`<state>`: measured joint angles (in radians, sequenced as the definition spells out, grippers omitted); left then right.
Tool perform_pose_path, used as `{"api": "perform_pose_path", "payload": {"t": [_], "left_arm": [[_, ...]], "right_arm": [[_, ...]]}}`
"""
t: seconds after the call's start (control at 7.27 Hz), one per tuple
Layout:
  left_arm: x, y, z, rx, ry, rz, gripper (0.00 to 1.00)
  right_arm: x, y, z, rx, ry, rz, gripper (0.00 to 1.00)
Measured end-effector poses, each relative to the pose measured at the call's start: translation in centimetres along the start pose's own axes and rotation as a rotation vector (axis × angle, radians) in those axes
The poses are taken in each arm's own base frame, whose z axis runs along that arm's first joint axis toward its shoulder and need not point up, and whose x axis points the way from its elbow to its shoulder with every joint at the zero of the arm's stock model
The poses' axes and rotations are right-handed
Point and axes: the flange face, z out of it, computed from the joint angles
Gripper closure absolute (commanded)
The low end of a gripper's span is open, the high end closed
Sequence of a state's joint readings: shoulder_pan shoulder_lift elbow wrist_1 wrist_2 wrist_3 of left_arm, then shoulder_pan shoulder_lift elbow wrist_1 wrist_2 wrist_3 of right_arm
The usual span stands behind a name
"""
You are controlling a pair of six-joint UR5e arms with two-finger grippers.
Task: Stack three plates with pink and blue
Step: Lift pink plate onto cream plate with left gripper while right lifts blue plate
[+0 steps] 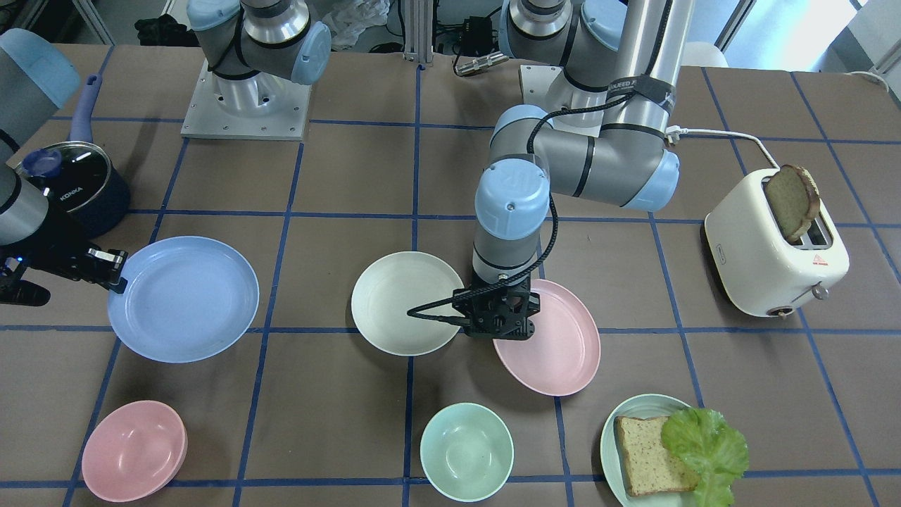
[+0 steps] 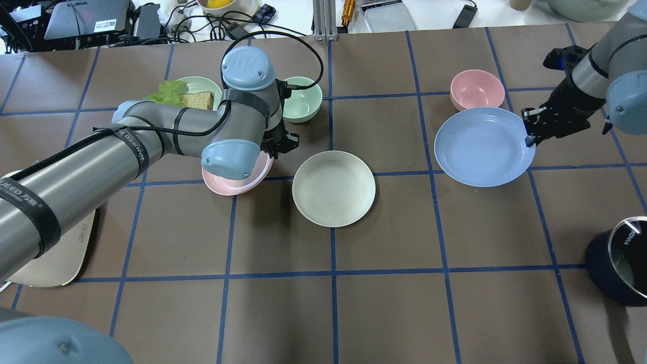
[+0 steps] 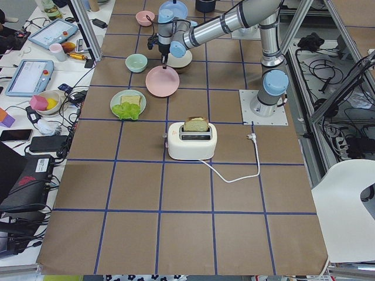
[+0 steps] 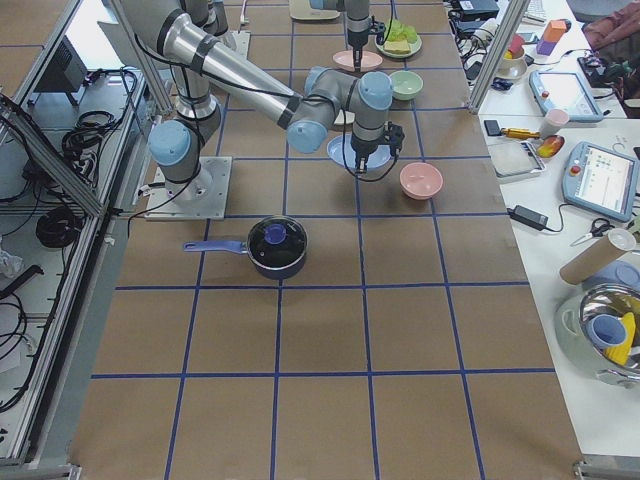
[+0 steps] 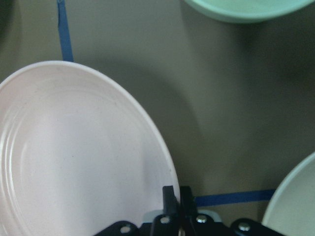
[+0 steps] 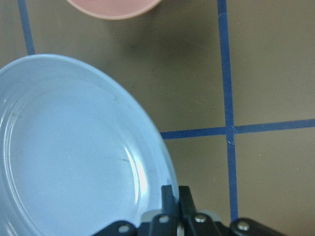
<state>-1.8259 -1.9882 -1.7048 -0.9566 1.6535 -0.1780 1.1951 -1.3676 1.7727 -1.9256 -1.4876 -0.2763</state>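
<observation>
Black left gripper [image 5: 176,197] clamps the rim of the pale pink round matte plate [image 1: 556,348], centre frame, just beside the cream-white round plate [image 1: 401,303]; right gripper [image 6: 176,195] pinches the rim of the light blue round plate [image 1: 183,299], centre left.

In the overhead view the left arm [image 2: 151,136] covered most of the pink plate [image 2: 235,186], leaving only its lower rim. The dark pot [image 2: 606,268] was cut off at that frame's right edge. In the right wrist view the blue plate [image 6: 74,147] ran off the left and bottom edges, the pink bowl [image 6: 113,7] off the top.
</observation>
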Motion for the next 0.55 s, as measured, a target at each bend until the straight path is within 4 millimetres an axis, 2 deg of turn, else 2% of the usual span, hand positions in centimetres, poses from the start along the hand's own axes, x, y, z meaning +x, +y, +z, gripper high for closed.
{"api": "perform_pose_path", "payload": {"t": [0.28, 0.55], "left_arm": [[6.7, 0.0, -3.4, -0.039, -0.020, -0.071, 1.00], [12.7, 1.9, -4.1, -0.052, -0.029, -0.129, 1.00]], "right_arm": [[0.9, -1.5, 0.1, -0.012, 0.007, 0.007, 1.00], [1.2, -2.1, -0.5, -0.009, 0.019, 0.007, 1.00]]}}
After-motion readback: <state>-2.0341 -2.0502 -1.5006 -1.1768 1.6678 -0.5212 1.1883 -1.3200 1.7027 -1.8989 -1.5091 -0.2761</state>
